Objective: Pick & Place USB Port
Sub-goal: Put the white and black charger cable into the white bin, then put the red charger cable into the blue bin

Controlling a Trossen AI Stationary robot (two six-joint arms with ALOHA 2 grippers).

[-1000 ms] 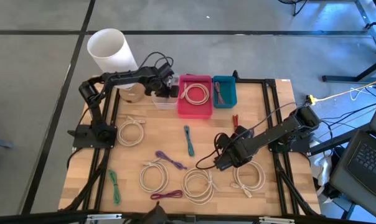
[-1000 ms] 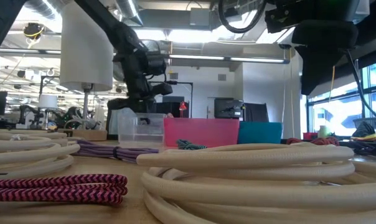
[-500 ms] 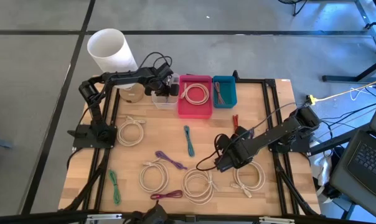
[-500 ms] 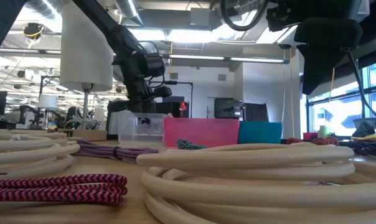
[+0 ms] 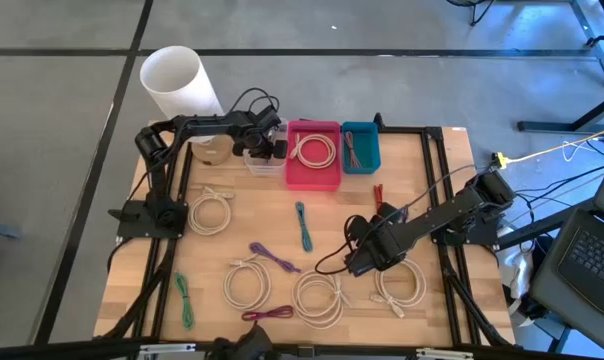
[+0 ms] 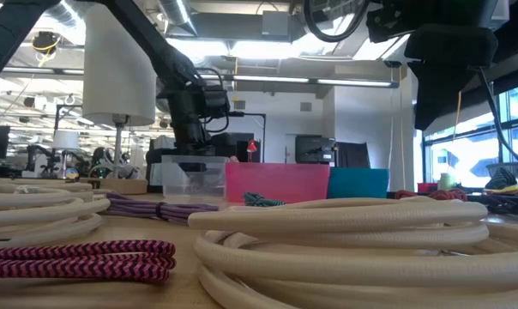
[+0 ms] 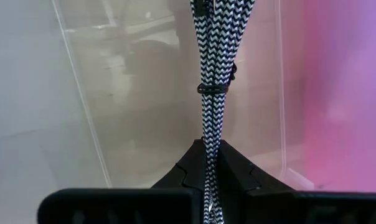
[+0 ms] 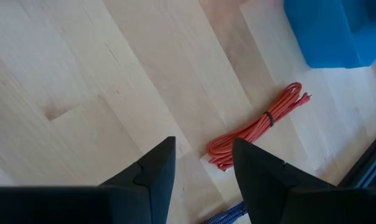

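- The clear bin (image 5: 263,160) stands at the far side of the bench (image 5: 442,150), touching the pink bin's left wall; the left gripper (image 5: 260,147) hangs over it with its jaws clamped on a black-and-white braided cable (image 7: 211,81), the bundle hanging down into the bin.
- The pink bin (image 5: 313,178) holds one coiled cream cable (image 5: 313,151).
- The teal bin (image 5: 361,164), just right of the pink one, holds a small dark bundle of thin cables (image 5: 355,152).
- A lamp with a white cylindrical shade (image 5: 178,80) stands at the bench's far-left corner.
- The right gripper (image 5: 356,262) hovers above the bench's near-right part, jaws apart and holding nothing; its wrist view shows a red cable (image 8: 256,126) lying on bare wood near the teal bin's corner.
- Cream coils (image 5: 317,296), purple (image 5: 273,258), green (image 5: 185,298) and teal (image 5: 302,224) cables lie loose on the bench.
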